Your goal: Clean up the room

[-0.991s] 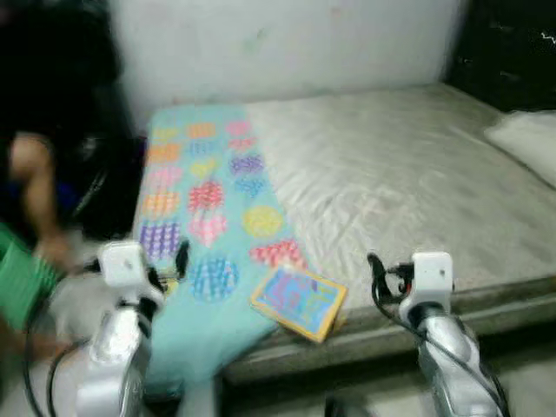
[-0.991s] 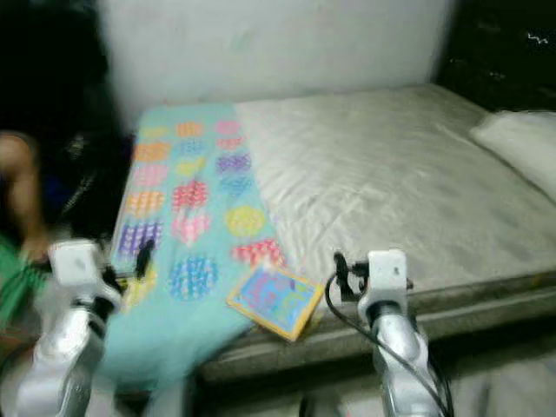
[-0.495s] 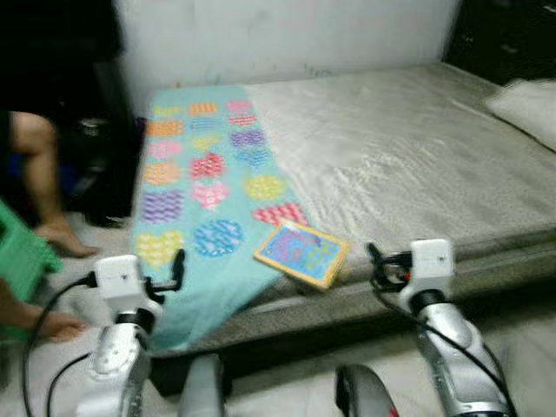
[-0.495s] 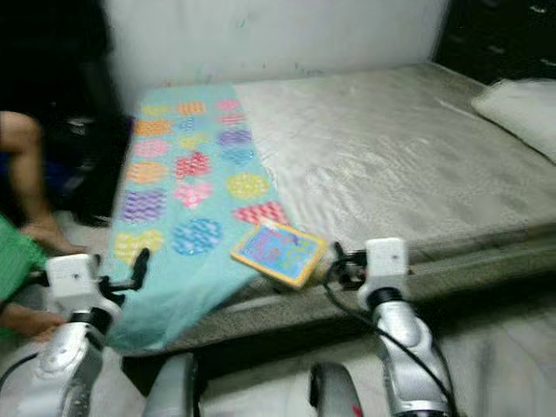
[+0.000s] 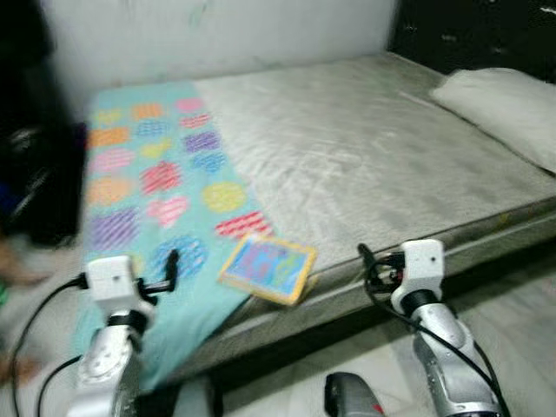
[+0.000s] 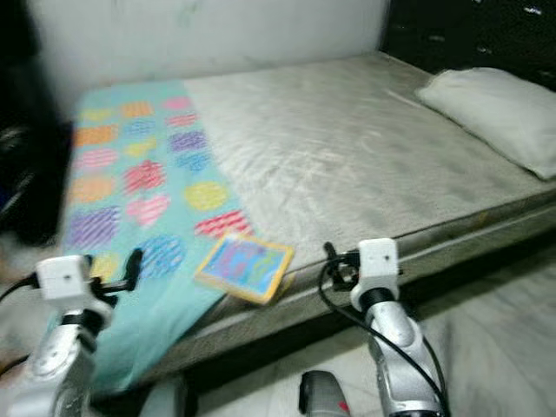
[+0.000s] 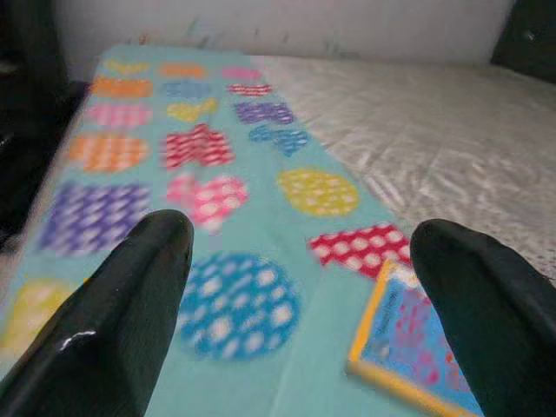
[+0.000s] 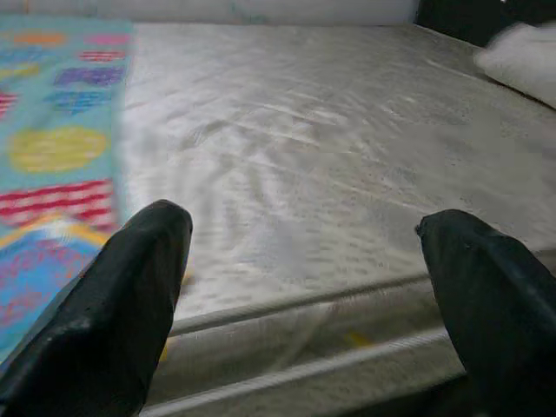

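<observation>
Left gripper (image 7: 295,287) spread wide and empty, raised short of the bed (image 5: 365,165); right gripper (image 8: 304,287) likewise spread, holding nothing. Approach step, by the look of it. Picture book (image 5: 267,267) flat near the mattress edge, partly on the teal heart-print blanket (image 5: 148,191). Next: closing in, reaching down over the book

pillow (image 5: 512,109) cut off at right edge, blanket (image 5: 148,200) blurred at left
</observation>
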Controlling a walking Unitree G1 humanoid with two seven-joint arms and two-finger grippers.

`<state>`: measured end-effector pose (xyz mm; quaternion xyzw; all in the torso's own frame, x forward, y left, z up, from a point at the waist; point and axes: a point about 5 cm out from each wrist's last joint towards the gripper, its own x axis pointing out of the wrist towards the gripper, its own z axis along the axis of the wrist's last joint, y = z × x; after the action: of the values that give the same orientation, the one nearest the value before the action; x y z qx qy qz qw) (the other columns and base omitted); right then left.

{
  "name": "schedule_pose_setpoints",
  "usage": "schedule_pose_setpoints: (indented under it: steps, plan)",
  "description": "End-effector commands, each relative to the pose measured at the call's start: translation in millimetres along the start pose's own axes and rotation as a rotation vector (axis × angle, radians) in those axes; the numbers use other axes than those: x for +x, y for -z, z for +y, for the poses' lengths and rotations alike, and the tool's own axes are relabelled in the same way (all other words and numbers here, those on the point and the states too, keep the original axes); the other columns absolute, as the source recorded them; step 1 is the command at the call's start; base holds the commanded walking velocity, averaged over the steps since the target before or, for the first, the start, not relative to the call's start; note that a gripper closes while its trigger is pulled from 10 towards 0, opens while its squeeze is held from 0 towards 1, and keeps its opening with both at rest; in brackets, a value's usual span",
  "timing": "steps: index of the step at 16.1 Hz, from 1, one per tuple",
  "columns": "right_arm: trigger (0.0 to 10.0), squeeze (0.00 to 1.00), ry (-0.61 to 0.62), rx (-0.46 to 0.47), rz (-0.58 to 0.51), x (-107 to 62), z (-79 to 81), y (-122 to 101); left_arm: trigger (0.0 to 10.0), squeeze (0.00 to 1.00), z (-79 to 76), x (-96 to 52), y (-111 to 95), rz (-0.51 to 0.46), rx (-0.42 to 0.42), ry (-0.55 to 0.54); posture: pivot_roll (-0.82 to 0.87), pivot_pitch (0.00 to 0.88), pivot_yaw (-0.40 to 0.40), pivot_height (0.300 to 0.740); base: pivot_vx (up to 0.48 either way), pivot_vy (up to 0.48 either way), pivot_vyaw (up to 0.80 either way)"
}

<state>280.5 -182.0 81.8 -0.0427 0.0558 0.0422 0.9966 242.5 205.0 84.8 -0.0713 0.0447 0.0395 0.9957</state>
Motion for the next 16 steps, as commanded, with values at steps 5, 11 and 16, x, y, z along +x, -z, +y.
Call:
schedule_pose_setpoints:
  steps: [5,11,16]
  plan:
    - [10.0,0.00,0.026,-0.008,0.005,-3.7,-8.2,0,10.0,0.00,-15.0,1.7,-4,-0.005,-0.013,0.041,-0.14,0.000,0.023,0.601,0.480,0.000,0.00]
    - [10.0,0.00,0.022,-0.018,0.011,-6.0,-7.7,1,10.0,0.00,-17.8,2.7,5,0.063,-0.041,0.004,-0.14,0.000,0.018,0.601,0.126,0.000,0.00]
    - [10.0,0.00,0.013,-0.026,0.009,-6.8,-8.3,0,10.0,0.00,-20.4,3.4,9,0.101,-0.056,0.001,-0.14,0.000,0.012,0.601,0.000,0.000,0.00]
